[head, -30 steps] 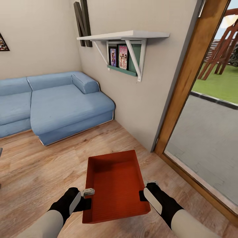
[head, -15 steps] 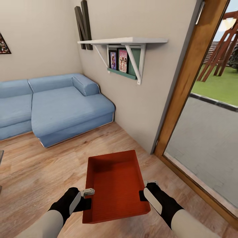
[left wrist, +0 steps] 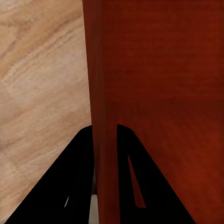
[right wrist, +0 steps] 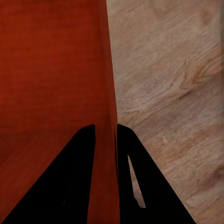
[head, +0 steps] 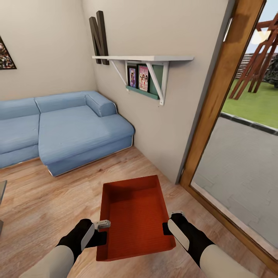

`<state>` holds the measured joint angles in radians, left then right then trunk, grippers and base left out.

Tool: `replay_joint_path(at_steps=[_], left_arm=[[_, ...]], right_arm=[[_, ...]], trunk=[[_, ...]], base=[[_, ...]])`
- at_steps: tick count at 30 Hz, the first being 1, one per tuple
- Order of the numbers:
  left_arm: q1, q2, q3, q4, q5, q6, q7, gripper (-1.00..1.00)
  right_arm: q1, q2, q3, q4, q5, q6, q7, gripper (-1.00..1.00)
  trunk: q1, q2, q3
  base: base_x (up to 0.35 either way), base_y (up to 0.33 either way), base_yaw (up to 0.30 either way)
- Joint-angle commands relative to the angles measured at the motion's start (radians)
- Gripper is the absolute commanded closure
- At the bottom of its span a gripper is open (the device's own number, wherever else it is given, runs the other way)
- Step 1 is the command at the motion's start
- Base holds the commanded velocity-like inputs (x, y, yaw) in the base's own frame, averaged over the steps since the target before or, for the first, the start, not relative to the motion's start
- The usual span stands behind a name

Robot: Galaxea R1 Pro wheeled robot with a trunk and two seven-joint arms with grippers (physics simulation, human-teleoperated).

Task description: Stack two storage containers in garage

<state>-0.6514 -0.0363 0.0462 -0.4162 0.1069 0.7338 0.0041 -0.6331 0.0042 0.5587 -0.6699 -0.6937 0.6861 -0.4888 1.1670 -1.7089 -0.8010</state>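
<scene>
Above wood floor (head: 46,216), both end effectors clamping storage container (head: 135,216) walls, sofa (head: 69,127) ahead-left, glass door (head: 239,162) right.

Left end effector (left wrist: 105,135) clamps storage container (left wrist: 158,84) side wall, above wood plank flooring (left wrist: 42,79).

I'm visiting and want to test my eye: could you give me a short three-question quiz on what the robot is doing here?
1. True or false: both hands grip the red bin.
2. Which part of the bin does the left hand pinch?
A. a side wall
B. the bottom
C. a corner handle
3. What blue furniture stands against the wall?

Key
1. True: the left hand holds one side wall and the right hand the opposite one.
2. A: the wrist views show a wall between the fingers.
3. The sofa.
</scene>
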Motion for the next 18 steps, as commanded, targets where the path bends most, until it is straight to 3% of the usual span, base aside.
replay_joint_path(at_steps=[1,18], left_arm=[[-0.001,-0.001,0.014,-0.003,-0.018,0.006,0.004,1.00],[-0.001,-0.001,0.014,-0.003,-0.018,0.006,0.005,1.00]], right_arm=[[0.000,0.000,0.003,0.000,0.000,0.007,-0.010,1.00],[0.000,0.000,0.003,0.000,0.000,0.007,-0.010,1.00]], trunk=[[-0.004,0.007,0.004],[-0.069,0.126,0.085]], base=[[0.000,0.000,0.000],[0.000,0.000,0.000]])
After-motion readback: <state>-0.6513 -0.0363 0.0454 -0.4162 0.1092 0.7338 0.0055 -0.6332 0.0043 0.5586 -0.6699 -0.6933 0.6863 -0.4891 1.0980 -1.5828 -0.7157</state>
